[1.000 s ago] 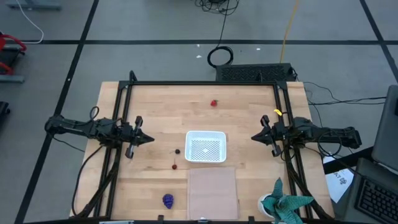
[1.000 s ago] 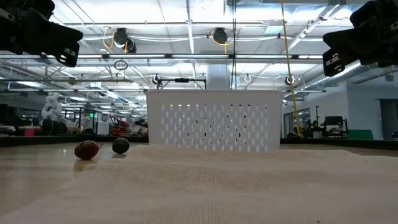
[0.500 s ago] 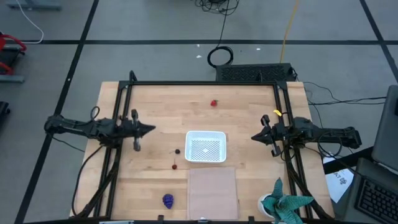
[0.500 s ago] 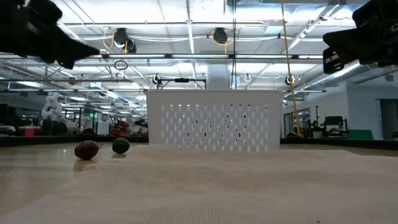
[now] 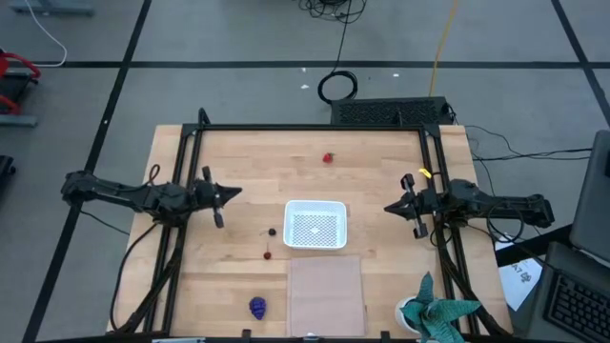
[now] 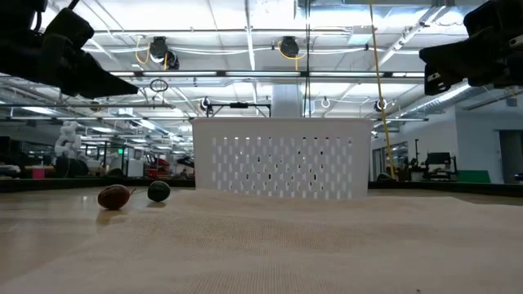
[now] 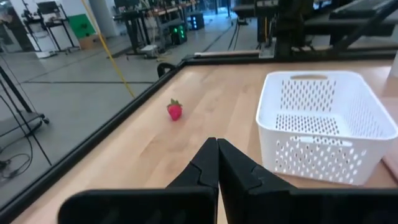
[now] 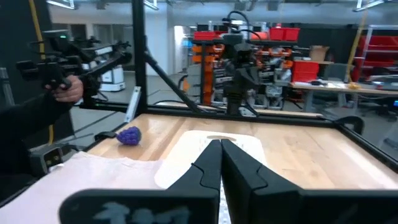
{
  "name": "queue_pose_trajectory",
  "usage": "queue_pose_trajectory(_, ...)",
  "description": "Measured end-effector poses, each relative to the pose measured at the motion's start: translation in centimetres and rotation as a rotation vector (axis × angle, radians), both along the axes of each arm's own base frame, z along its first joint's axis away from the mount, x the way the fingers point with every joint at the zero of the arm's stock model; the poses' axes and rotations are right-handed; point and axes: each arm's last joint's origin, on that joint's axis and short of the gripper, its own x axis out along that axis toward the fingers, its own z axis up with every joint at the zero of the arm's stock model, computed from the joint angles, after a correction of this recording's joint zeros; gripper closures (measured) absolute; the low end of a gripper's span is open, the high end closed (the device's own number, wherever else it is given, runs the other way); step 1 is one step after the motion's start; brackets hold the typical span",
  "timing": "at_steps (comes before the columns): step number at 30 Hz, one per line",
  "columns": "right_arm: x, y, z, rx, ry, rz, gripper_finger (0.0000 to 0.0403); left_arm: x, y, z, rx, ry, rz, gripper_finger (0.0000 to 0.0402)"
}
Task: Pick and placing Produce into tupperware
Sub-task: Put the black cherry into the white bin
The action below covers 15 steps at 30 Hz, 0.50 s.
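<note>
Nothing yet in the tub, the empty, pinched-shut left gripper is aiming toward the strawberry at its eleven o'clock, needing to open first, while the right gripper is waiting shut.

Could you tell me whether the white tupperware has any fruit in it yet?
Empty. The tupperware shows only its bare dotted floor in the high view.

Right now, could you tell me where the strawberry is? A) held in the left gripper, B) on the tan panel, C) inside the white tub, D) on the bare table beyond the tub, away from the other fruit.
D: the strawberry lies alone on the wooden table, well clear of the white tub, which holds no fruit; the left gripper is shut on nothing.
</note>
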Motion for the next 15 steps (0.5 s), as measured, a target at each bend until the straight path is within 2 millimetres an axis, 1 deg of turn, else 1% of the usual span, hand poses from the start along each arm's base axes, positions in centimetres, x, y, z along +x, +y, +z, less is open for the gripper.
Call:
queue_pose_trajectory(2,0.0,0.0,0.0,0.0,0.0,-0.002,0.0403,0.1,0.0,-0.2,0.008,0.02,-0.001,0.0401)
queue_pose_trajectory(7,0.0,0.0,0.0,0.0,0.0,-0.003,0.0403,0.4,-0.1,-0.7,0.102,0.106,-0.015,0.0399)
queue_pose_trajectory(10,0.0,0.0,0.0,0.0,0.0,-0.003,0.0403,0.7,-0.1,-1.0,0.036,0.11,-0.007,0.0399)
queue_pose_trajectory(15,0.0,0.0,0.0,0.0,0.0,-0.004,0.0403,1.4,-0.3,-0.9,-0.017,0.086,-0.012,0.04)
